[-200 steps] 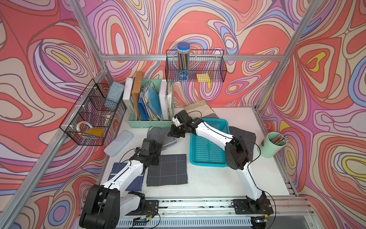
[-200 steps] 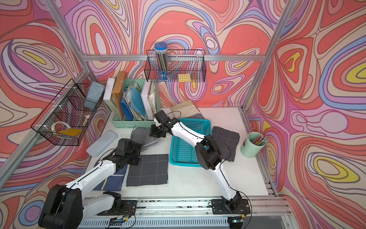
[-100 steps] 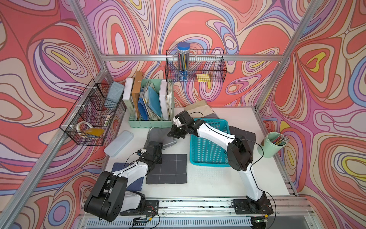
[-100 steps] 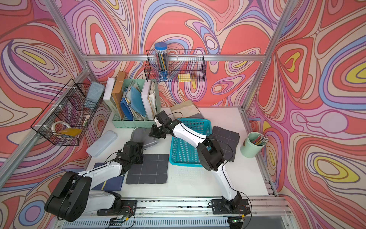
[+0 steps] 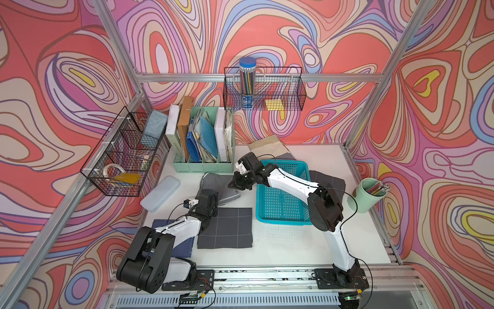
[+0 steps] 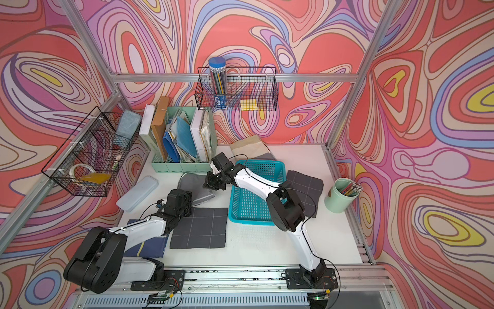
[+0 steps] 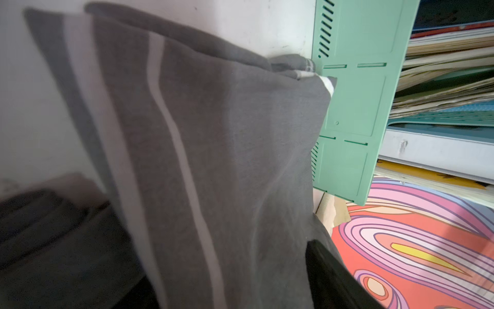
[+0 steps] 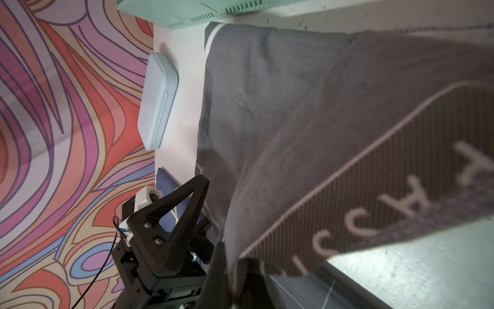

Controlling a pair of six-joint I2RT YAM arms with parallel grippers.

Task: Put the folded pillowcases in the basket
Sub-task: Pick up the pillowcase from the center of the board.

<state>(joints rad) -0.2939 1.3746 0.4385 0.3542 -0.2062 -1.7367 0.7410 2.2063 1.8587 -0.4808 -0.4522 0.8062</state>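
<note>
1. Top views. The grey striped pillowcase [image 5: 222,190] lies on the table [image 5: 280,248] at centre frame, below the mint file organiser [image 5: 203,163] and above a dark checked cloth [image 5: 226,227]. The basket [image 5: 280,204] stands just to its right, empty, with its long axis running up the frame.
2. The right gripper [image 5: 237,184] sits at the pillowcase's right edge, beside the basket's upper-left corner, and its arm reaches across the basket. The left gripper [image 5: 209,199] sits at the cloth's lower-left edge. In both top views the wrists hide the jaws.
3. Judgement: the carry is a short one, rightward. The right arm is the nearer. As far as it shows, the cloth's long axis runs from upper left to lower right, so it would need turning to suit the basket.
4. Left wrist view. The pillowcase [image 7: 213,160] fills the middle of the frame. One dark finger [image 7: 328,270] shows at lower right, against the cloth. Whether these jaws have bitten, I cannot tell.
5. Right wrist view. Only here is the grip plain: the right gripper [image 8: 235,283], at the bottom edge, is pinched together on a fold of the pillowcase [image 8: 294,107], near its lettered band [image 8: 401,200]. The left gripper's body shows at lower left. The basket is out of frame.
</note>
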